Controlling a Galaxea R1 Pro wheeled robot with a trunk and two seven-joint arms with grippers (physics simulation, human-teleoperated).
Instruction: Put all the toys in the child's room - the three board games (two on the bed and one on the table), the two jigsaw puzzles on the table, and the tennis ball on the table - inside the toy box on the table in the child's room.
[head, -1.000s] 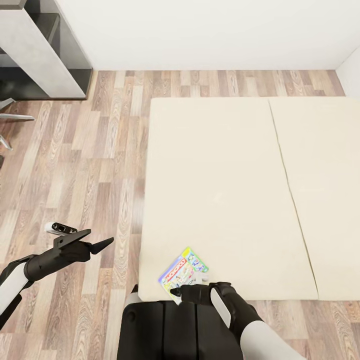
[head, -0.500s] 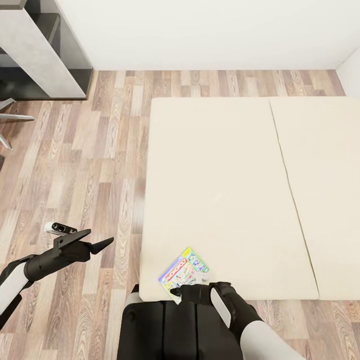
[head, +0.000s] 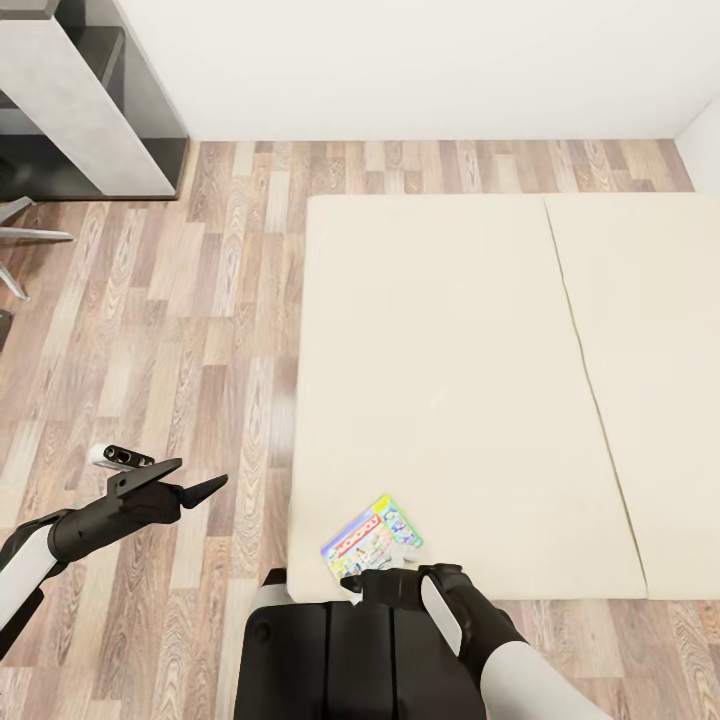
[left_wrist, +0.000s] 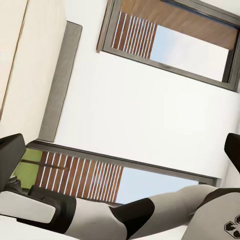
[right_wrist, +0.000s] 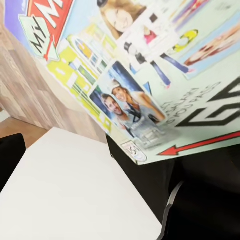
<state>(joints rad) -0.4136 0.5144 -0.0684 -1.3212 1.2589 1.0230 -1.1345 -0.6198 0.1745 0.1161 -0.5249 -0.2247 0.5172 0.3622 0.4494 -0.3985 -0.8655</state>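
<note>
Monopoly box (head: 371, 539) at roughly 6 o'clock in head view, lying flat on near left corner of bed (head: 470, 390), tilted, one edge overhanging toward the robot. Right gripper (head: 352, 582) at that overhanging edge, fingers (head: 347, 581) touching it; likely chosen because a flat box offers no other purchase than its edge. Whether fingers are closed on the box or merely against it: cannot tell.

Left gripper (head: 195, 488) at 8 o'clock over wooden floor (head: 170, 330), fingers spread wide, empty; apparently parked clear of the reach.

Right wrist view: box lid (right_wrist: 150, 70) close up, printed faces, red arrow and lettering legible, absent from head view at its scale. Left wrist view: window (left_wrist: 170, 37) and white wall. Corner of grey furniture (head: 80, 100) at 11 o'clock.
</note>
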